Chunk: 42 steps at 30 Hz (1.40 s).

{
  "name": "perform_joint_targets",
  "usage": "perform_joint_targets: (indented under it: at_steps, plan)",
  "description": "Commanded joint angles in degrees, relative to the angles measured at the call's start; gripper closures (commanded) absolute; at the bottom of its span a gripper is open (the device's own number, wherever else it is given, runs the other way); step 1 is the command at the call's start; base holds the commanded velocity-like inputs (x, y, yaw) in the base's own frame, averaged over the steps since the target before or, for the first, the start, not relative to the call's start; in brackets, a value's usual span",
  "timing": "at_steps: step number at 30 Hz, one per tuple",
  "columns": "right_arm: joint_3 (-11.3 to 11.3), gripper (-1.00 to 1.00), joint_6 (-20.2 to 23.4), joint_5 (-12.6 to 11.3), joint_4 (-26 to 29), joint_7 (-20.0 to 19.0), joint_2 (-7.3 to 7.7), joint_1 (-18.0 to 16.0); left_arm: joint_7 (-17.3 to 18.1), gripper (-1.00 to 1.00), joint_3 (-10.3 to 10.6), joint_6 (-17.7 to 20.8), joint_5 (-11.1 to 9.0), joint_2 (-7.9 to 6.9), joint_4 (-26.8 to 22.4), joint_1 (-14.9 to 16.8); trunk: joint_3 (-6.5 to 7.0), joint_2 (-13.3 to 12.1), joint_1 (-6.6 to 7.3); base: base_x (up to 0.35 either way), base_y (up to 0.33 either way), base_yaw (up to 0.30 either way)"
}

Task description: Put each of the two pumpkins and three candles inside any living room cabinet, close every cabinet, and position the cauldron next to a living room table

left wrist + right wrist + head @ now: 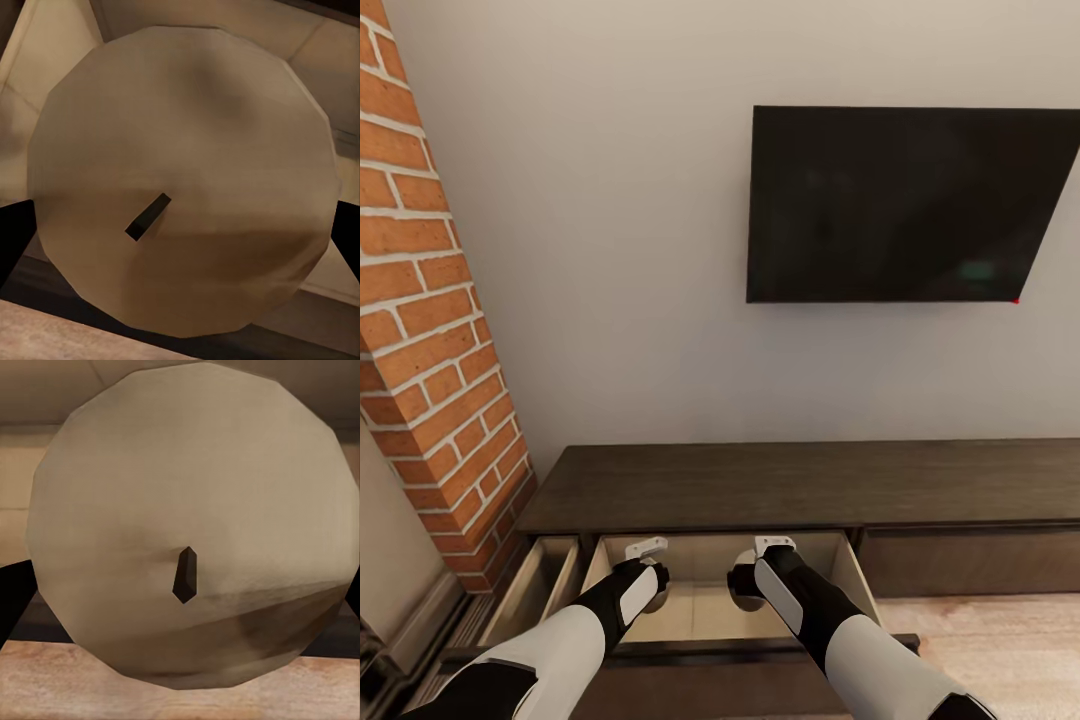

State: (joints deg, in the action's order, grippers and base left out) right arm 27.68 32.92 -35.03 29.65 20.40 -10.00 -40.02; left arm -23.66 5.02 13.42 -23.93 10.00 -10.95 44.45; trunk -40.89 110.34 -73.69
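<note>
A beige candle (pixel 180 150) with a short dark wick sits between the black fingers (pixel 11 244) of my left gripper (pixel 647 572), which is shut on it. A second candle (pixel 187 495) is held the same way by my right gripper (pixel 752 575), with its fingers (pixel 11 600) at the candle's sides. Both grippers hang over the pale beige inside of an open drawer (pixel 700 612) of the long dark brown cabinet (pixel 780 485). The pumpkins, the cauldron and the table are out of view.
Left of that drawer, another drawer (pixel 543 588) also stands open. A black TV (pixel 905 205) hangs on the white wall above the cabinet. A red brick column (pixel 430 300) rises at the left. Light wood floor (pixel 990 640) lies at the right.
</note>
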Motion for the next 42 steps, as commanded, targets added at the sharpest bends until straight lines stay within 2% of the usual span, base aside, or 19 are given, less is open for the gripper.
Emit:
perform_joint_targets:
  at_steps: [1, 32, 42]
  plan:
    - [0.2, 1.0, 0.1, -0.4, 0.1, 0.5, 0.0, -0.1, -0.4, 1.0, 0.5, 0.3, -0.3, 0.0, -0.1, 0.0, -0.24, 0.4, -0.22, 0.0, 0.0, 0.0]
    - [0.3, 1.0, -1.8, -0.5, 0.1, 0.4, 0.0, -0.1, -0.4, 1.0, 0.5, 0.4, -0.5, 0.0, -0.3, 0.0, -5.81, 12.9, -7.03, 0.0, 0.0, 0.0]
    - [0.3, 1.0, -3.0, -0.5, 0.1, 0.4, 0.0, 0.0, -0.4, 1.0, 0.5, 0.4, -0.5, 0.0, -0.4, 0.0, -5.81, 12.9, -7.03, 0.029, 0.008, 0.0]
